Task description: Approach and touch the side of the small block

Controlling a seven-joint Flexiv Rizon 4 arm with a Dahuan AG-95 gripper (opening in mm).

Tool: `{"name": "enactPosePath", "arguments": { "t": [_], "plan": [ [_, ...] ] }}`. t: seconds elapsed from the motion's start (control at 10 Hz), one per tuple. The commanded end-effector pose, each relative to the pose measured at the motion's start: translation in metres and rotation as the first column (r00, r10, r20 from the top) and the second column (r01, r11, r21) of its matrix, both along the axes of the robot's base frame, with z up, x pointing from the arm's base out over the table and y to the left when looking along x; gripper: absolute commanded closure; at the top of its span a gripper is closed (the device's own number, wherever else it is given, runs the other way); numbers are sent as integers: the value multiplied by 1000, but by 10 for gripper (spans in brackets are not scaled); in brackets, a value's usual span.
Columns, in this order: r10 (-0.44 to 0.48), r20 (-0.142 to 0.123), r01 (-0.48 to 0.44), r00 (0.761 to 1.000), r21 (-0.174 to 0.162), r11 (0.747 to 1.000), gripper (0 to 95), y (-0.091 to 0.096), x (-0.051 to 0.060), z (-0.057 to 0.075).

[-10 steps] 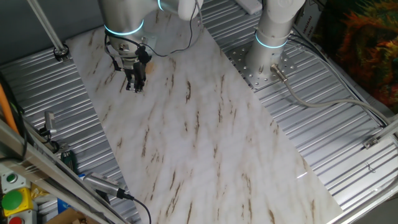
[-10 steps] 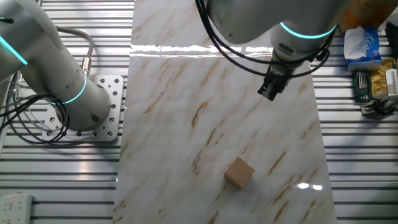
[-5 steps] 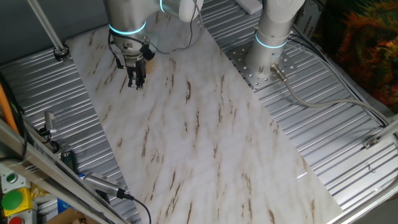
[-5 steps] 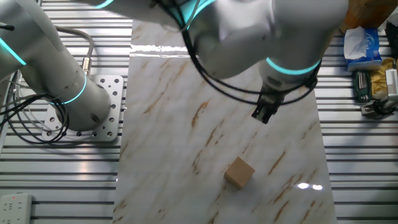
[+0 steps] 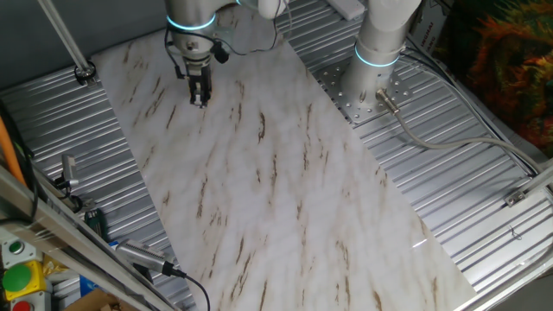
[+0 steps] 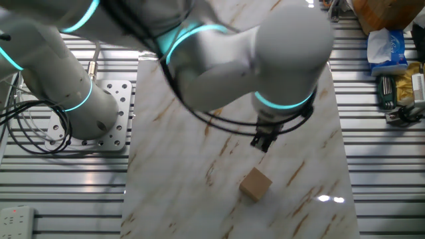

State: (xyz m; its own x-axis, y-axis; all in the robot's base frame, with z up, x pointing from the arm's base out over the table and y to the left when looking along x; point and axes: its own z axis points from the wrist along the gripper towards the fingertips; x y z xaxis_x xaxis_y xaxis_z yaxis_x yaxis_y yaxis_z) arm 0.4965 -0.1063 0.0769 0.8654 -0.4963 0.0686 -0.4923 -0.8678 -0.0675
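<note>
The small block [image 6: 255, 184] is a plain tan wooden cube lying on the marble-patterned board [image 6: 179, 153] near its front edge. My gripper [image 6: 260, 143] hangs from the big grey arm, just above and behind the block, with a small gap between them; its dark fingers look pressed together and hold nothing. In the one fixed view my gripper [image 5: 200, 97] points down at the far left end of the board [image 5: 285, 190], and the block does not show there.
A second arm's base [image 5: 378, 52] is bolted beside the board; it also shows in the other fixed view [image 6: 80, 99]. Tools [image 6: 398, 89] and a tissue pack [image 6: 387, 46] lie off the board's right side. A yellow button box [image 5: 17, 281] and cables sit at the lower left.
My gripper has moved steadily across the board towards the block and now hangs close to it. The block has not moved.
</note>
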Motion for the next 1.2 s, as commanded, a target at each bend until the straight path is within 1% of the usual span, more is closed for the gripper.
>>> {"name": "enactPosePath", "arguments": {
  "t": [0.1,0.2,0.3,0.6,0.7,0.8,1.2],
  "plan": [
    [-4,4,4,1000,1,1000,950,-3,3,-6],
    [-5,15,5,1000,4,1000,950,-3,4,-10],
    [-3,27,3,1000,2,1000,950,-2,7,-11],
    [31,27,-31,999,-5,1000,950,-4,17,-6],
    [33,25,-33,999,-7,999,950,-7,22,-2],
    [40,27,-40,999,-5,999,950,-7,24,-1],
    [47,33,-47,998,-13,999,950,-9,26,1]
  ]
}}
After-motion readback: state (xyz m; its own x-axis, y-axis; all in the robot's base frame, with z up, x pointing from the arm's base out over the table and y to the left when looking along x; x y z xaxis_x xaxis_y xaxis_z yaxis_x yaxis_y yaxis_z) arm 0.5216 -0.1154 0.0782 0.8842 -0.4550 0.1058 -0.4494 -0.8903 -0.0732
